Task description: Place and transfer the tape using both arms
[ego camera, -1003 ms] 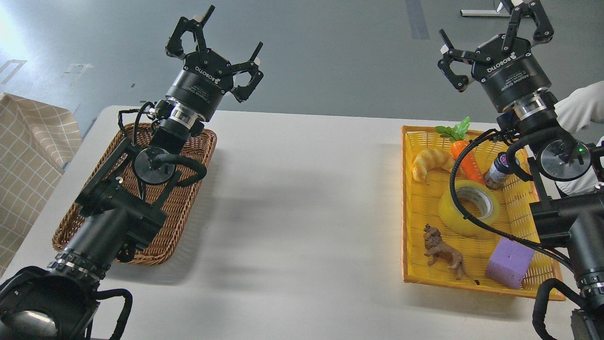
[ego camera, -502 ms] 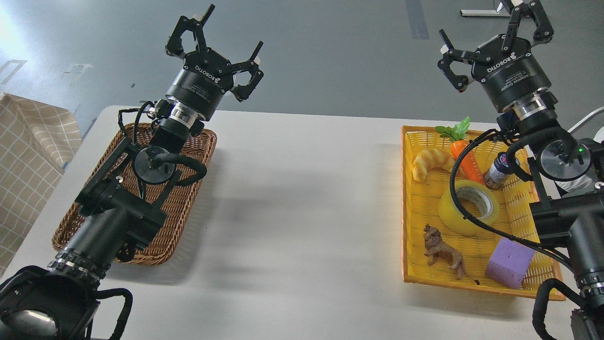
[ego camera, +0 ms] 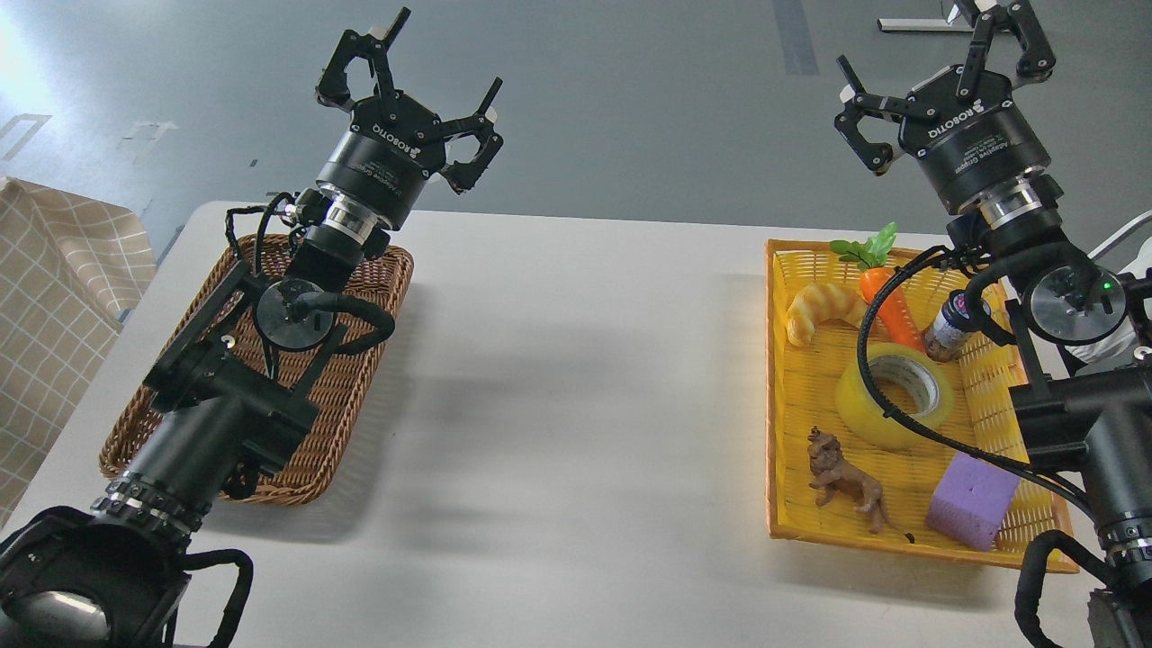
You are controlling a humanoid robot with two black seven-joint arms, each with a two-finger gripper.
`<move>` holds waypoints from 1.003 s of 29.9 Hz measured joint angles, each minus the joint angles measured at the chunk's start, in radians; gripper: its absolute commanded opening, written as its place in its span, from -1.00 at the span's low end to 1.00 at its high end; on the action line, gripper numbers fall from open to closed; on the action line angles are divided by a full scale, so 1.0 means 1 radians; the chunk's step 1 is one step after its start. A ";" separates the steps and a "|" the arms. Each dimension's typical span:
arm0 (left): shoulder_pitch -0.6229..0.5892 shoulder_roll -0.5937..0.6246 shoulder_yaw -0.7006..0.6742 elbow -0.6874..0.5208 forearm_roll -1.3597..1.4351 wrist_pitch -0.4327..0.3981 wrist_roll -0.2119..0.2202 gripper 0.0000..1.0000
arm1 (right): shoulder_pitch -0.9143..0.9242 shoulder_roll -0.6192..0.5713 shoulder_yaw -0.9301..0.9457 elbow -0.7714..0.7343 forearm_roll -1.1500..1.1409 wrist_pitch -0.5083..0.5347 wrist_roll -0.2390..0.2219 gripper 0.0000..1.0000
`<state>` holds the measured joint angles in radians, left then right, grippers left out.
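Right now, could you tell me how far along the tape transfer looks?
Nothing looks done yet. The tape lies flat in the yellow tray on the right, ungrasped. The left gripper and right gripper are both raised, open and empty. Picking it up, handing over and placing are all left; the wicker basket sits on the left.

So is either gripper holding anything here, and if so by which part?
Nothing is held. The left gripper and right gripper are both open and raised; the tape lies untouched in the yellow basket.
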<state>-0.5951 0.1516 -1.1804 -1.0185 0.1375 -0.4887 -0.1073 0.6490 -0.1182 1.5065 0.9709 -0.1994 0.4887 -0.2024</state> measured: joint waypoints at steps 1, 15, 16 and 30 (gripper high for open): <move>0.000 0.000 0.000 0.000 0.000 0.000 0.000 0.95 | 0.000 0.000 0.000 0.000 0.000 0.000 0.000 1.00; -0.003 0.000 0.001 0.000 -0.001 0.000 0.000 0.96 | -0.001 0.000 0.000 0.000 0.000 0.000 0.000 1.00; -0.003 0.000 0.001 0.000 -0.001 0.000 0.000 0.96 | -0.001 0.000 0.000 0.000 0.000 0.000 0.000 1.00; -0.003 0.001 0.001 0.000 0.001 0.000 0.000 0.96 | 0.000 -0.001 -0.001 0.002 0.000 0.000 0.000 1.00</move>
<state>-0.5982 0.1527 -1.1796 -1.0186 0.1382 -0.4887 -0.1074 0.6494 -0.1190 1.5053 0.9734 -0.1991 0.4887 -0.2029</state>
